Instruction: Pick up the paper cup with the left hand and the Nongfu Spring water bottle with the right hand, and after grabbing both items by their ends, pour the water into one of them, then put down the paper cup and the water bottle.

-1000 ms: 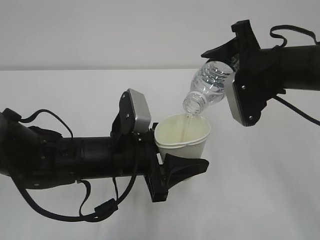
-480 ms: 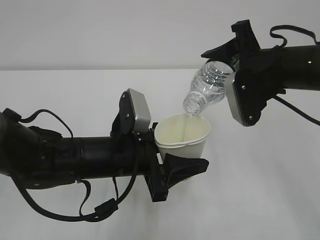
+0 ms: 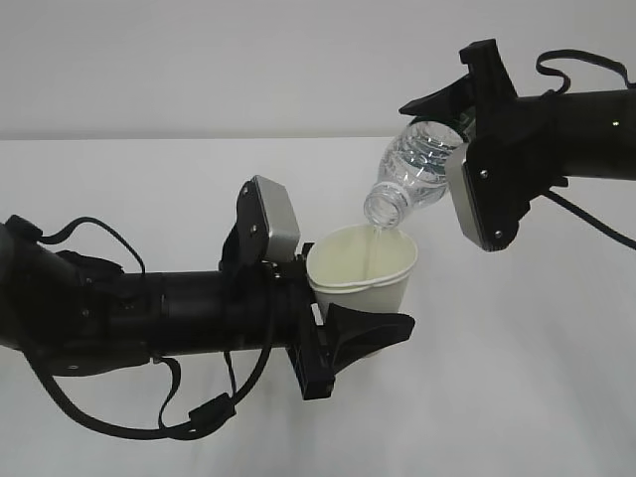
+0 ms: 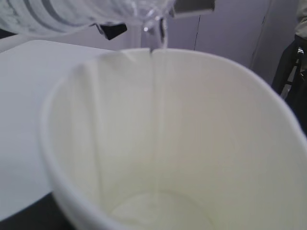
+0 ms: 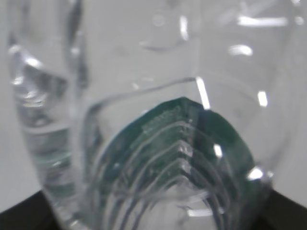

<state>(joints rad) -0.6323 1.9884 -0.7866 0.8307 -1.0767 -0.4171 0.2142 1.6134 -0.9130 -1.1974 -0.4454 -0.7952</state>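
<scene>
Pouring step underway: right fingers [image 3: 452, 104] pinched the bottle [image 3: 412, 174] by its base, mouth tipped just above the cup [image 3: 363, 270], which sat clamped between the left fingers [image 3: 343, 333]. Thin water [image 4: 158, 120] stream ran in. Next: right the bottle, set both down.

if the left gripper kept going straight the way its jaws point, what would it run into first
Nothing, probably. The left gripper, clamped on the paper cup, points right along bare white table. The right arm and tilted water bottle sit higher, though depth is hard to judge.
</scene>
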